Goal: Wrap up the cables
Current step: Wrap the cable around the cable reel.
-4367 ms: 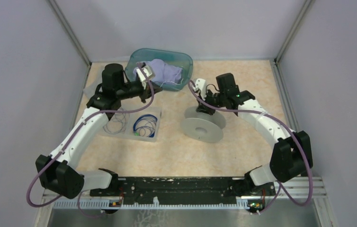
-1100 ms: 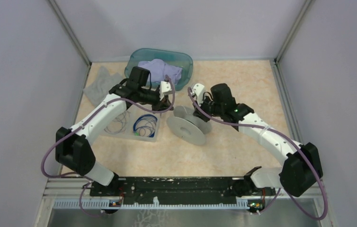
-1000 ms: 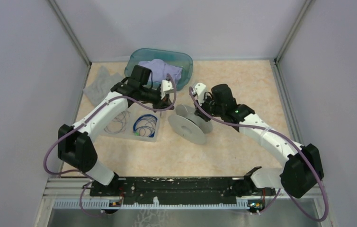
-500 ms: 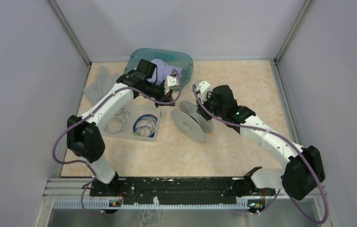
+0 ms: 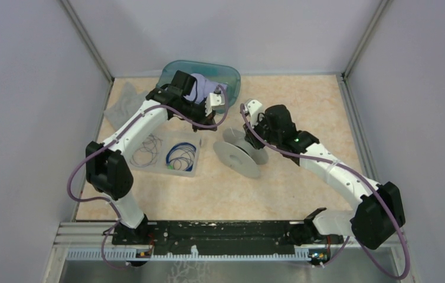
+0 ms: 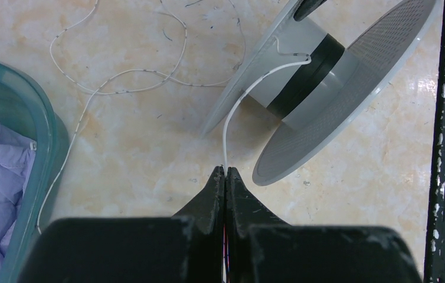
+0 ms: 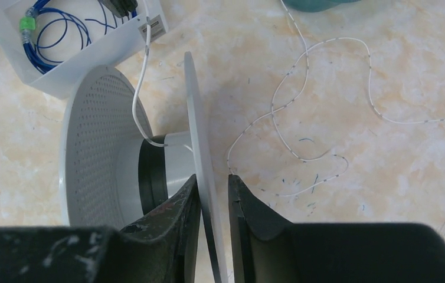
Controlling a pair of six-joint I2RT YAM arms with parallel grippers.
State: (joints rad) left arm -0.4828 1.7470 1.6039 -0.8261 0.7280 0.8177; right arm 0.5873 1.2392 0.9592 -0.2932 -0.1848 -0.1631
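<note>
Item: white cable point(image 6: 225, 135), thin, one end lying on the hub of a grey spool point(image 7: 90, 141), the near stretch pinched between the left fingers point(image 6: 215, 188), which are pressed together; the remainder lies in loose loops on the worktop point(image 5: 303, 118). Right fingers point(image 7: 187, 203) slightly spread, straddling the spool's flange, with a gap on one side. Blue cables point(image 5: 182, 156) lie coiled in a white tray point(image 7: 102, 53) beside the spool. Teal bin point(image 5: 232, 76) with purple cloth point(image 5: 205, 88) at the rear.
</note>
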